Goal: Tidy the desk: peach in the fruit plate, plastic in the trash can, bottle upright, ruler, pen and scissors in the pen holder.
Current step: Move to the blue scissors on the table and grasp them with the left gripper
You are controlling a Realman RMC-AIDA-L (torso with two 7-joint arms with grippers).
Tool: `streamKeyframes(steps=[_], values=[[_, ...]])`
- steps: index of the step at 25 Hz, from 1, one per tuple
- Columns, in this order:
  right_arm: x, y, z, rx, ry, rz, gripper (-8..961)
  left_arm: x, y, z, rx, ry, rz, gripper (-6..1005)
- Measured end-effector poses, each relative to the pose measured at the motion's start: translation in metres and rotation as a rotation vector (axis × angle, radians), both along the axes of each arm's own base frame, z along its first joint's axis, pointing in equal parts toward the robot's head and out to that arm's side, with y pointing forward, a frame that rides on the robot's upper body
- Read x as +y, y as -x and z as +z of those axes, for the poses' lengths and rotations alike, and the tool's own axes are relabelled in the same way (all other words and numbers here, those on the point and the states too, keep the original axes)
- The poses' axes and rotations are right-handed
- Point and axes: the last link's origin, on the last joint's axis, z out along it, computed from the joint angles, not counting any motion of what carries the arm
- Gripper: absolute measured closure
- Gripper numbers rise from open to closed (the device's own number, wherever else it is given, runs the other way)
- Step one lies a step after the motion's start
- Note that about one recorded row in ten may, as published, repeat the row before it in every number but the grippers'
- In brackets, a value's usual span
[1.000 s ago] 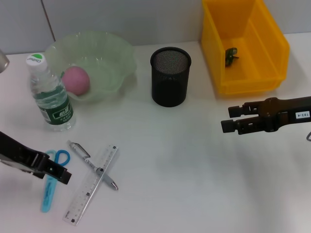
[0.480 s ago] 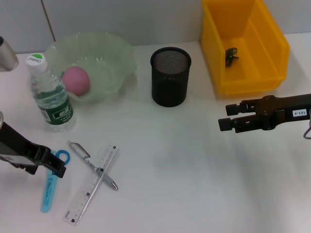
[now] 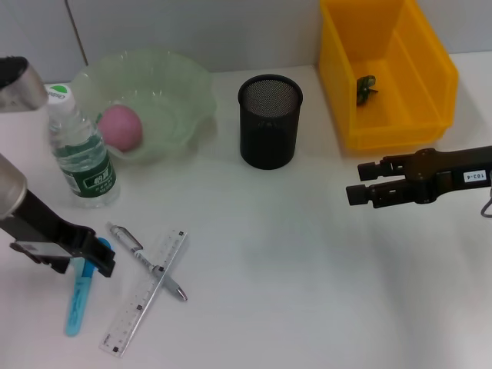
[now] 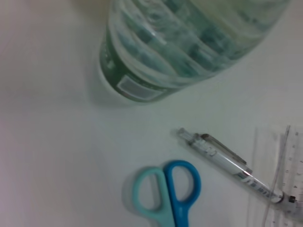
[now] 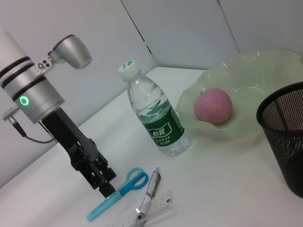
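The blue scissors [image 3: 77,296] [image 4: 165,194] [image 5: 120,191] lie flat at the front left. My left gripper [image 3: 102,257] [image 5: 106,185] is open just over their handles, with nothing held. A pen [image 3: 146,261] [image 5: 151,185] lies crossed over the clear ruler [image 3: 146,292] [image 4: 284,189]. The bottle [image 3: 81,150] [image 5: 154,113] stands upright. The pink peach [image 3: 119,127] [image 5: 214,106] sits in the green fruit plate [image 3: 181,84]. The black mesh pen holder [image 3: 269,119] stands mid-table. A green plastic scrap [image 3: 365,88] lies in the yellow trash can [image 3: 430,77]. My right gripper [image 3: 360,184] hovers open at the right.
The bottle stands close behind the left gripper, and the left arm's wrist camera looms beside it. White table [image 3: 277,292] stretches between the pen holder and the front edge. A grey wall runs along the back.
My left arm swung more upright. Its gripper slid back along the scissors towards the handles, which it now covers. The right gripper shifted slightly left, then held still.
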Motion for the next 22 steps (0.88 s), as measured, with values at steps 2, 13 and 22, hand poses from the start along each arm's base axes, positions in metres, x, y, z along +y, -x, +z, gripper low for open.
streamKeyframes(steps=[2,13,22], values=[[0.0,0.0,0.0,-0.001,-0.001,0.002,128,0.0,0.0,0.0,0.0,0.0,0.0,245],[0.002,0.002,0.0,-0.016,0.001,0.02,128,0.005,0.007,-0.013,0.016,0.0,0.01,246],[0.002,0.002,-0.002,-0.026,0.009,0.021,129,0.007,0.011,-0.017,0.049,0.003,-0.004,247]])
